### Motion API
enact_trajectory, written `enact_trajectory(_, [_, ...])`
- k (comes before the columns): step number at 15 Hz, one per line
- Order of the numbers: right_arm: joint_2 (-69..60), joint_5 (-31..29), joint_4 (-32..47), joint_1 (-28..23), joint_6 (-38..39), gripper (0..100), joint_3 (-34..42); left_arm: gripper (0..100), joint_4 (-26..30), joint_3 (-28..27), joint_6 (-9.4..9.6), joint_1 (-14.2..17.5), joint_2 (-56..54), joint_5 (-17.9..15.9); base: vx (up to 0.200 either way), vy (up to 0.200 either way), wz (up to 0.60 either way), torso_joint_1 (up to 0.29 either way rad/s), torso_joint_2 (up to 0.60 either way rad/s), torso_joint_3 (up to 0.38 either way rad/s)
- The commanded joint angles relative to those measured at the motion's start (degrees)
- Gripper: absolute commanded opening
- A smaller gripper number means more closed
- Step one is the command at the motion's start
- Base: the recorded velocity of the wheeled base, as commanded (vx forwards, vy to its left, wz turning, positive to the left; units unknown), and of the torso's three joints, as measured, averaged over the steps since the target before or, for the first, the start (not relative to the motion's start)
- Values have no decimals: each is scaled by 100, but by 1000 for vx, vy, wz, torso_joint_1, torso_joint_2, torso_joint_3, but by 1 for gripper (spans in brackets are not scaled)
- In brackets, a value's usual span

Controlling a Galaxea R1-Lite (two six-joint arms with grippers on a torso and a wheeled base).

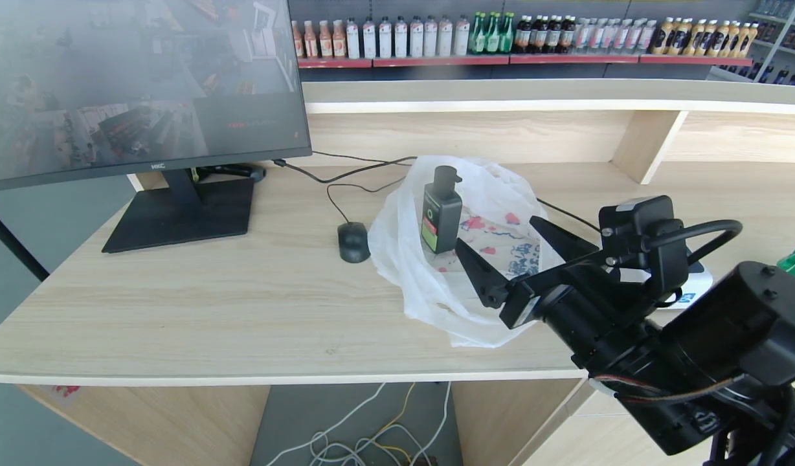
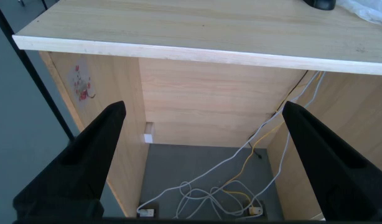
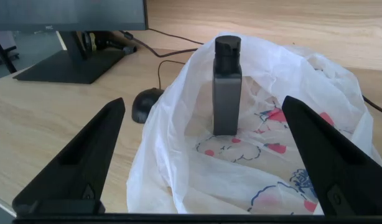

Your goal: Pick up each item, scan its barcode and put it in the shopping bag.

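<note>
The dark bottle (image 1: 441, 210) was found upright inside the white shopping bag (image 1: 397, 259), before which the right gripper (image 1: 496, 232) was held spread and empty. The left gripper (image 2: 204, 106) was spread in front of the desk (image 1: 177, 310). The bottle could be toppled, or the thin bag snagged, by a careless finger. Its green-and-red label could not be read.

Right arm (image 1: 715, 336) matte blk; tapered end effector (image 1: 496, 231); looped cable (image 1: 711, 224).

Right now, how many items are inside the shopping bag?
1. A dark pump bottle stands upright inside the white shopping bag on the counter, right of the mouse. The bag's folds could hide something small.
</note>
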Motion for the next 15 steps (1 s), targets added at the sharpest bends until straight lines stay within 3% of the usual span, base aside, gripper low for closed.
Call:
enact_trajectory(1, [43, -10, 3, -129, -4, 100, -76, 100, -1, 0, -5, 2, -2, 1, -200, 0, 0, -2, 2, 2])
enact_trajectory(4, [17, -19, -6, -164, -4, 100, -41, 100, -1, 0, 4, 2, -2, 1, -200, 0, 0, 4, -2, 1])
enact_trajectory(8, [8, -19, -6, -182, -4, 100, -85, 100, 7, 0, -14, 2, -2, 1, 0, 0, 0, 0, 0, 0])
enact_trajectory(15, [0, -19, -32, -182, 5, 100, -41, 100, -1, 0, -22, 2, -2, 1, 0, -200, 0, 1, 2, 2])
